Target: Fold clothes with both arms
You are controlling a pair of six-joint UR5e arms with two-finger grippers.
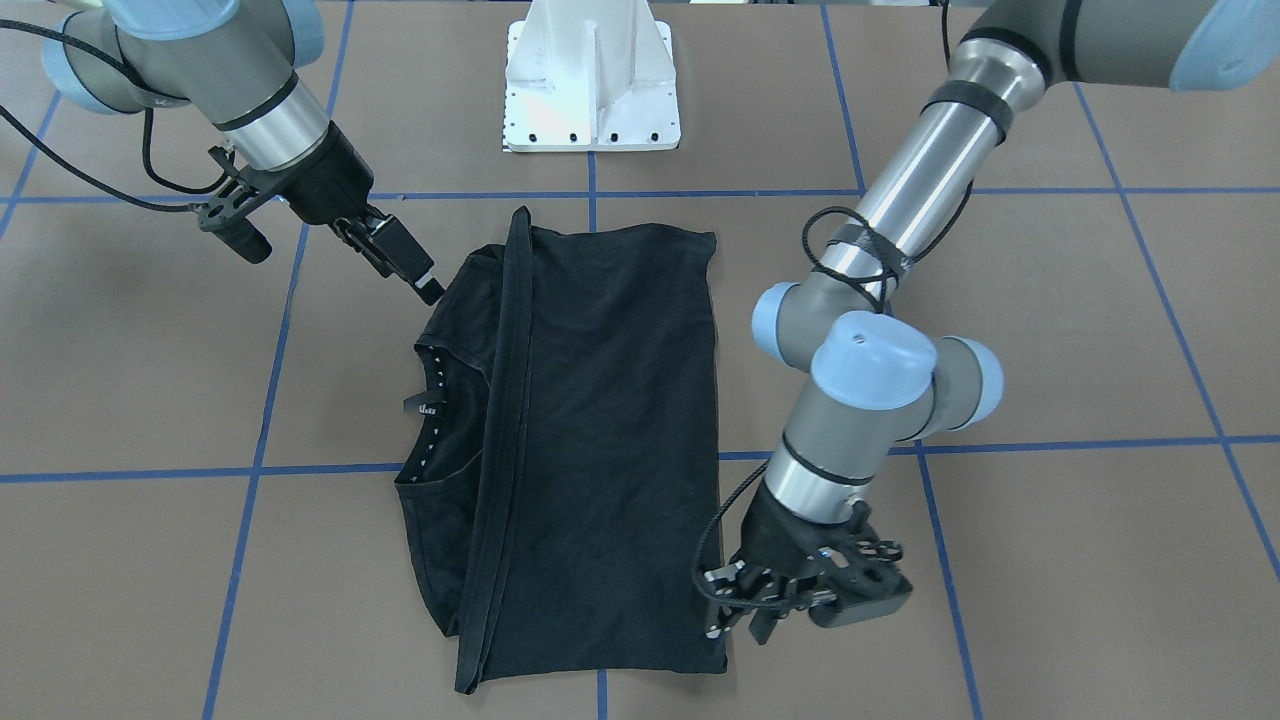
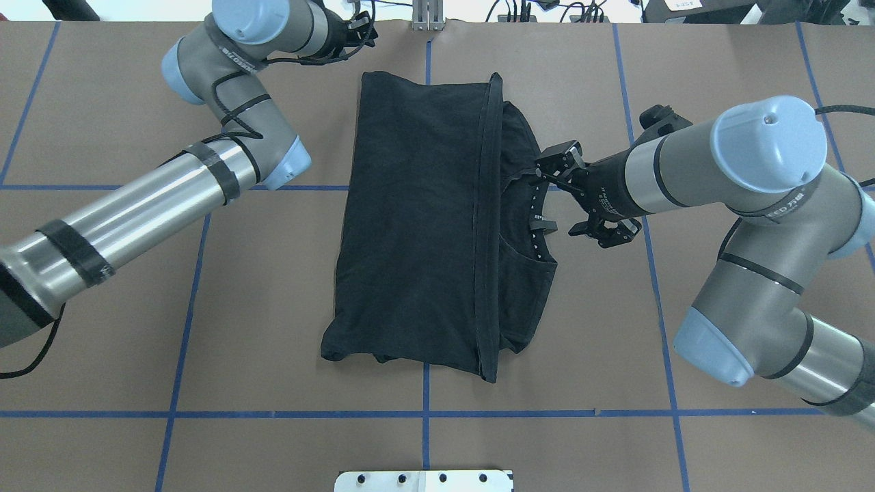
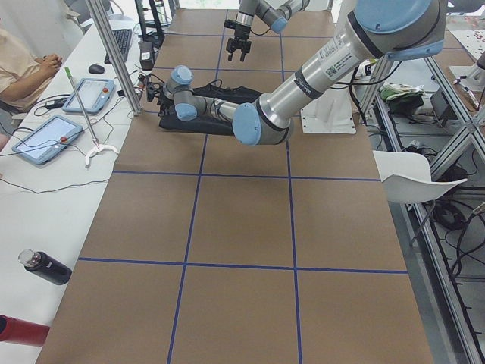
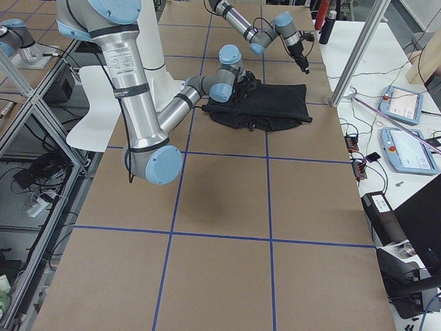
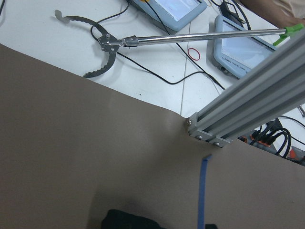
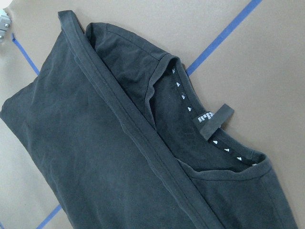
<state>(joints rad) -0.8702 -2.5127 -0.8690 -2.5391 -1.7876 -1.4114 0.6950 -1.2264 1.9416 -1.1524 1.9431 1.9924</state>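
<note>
The black T-shirt (image 1: 600, 400) (image 2: 417, 225) lies flat on the brown table, folded over itself. Its hem runs as a raised band beside the collar, where a small label (image 6: 217, 121) shows. My right gripper (image 1: 418, 285) (image 2: 543, 167) hangs tilted at the shirt's shoulder edge by the collar. Its fingers look parted and there is no cloth between them. My left gripper (image 1: 740, 605) (image 2: 355, 34) hovers just off the shirt's far corner on the opposite side, seemingly open and empty. A black scrap of the shirt (image 5: 128, 219) shows at the bottom of the left wrist view.
The white pedestal base (image 1: 590, 90) stands at the robot's side of the table. Blue tape lines (image 2: 424, 413) cross the brown cover. Past the far edge are an aluminium post (image 5: 248, 105), a metal grabber tool (image 5: 109, 43), tablets (image 3: 83, 95) and a seated person (image 3: 23, 64).
</note>
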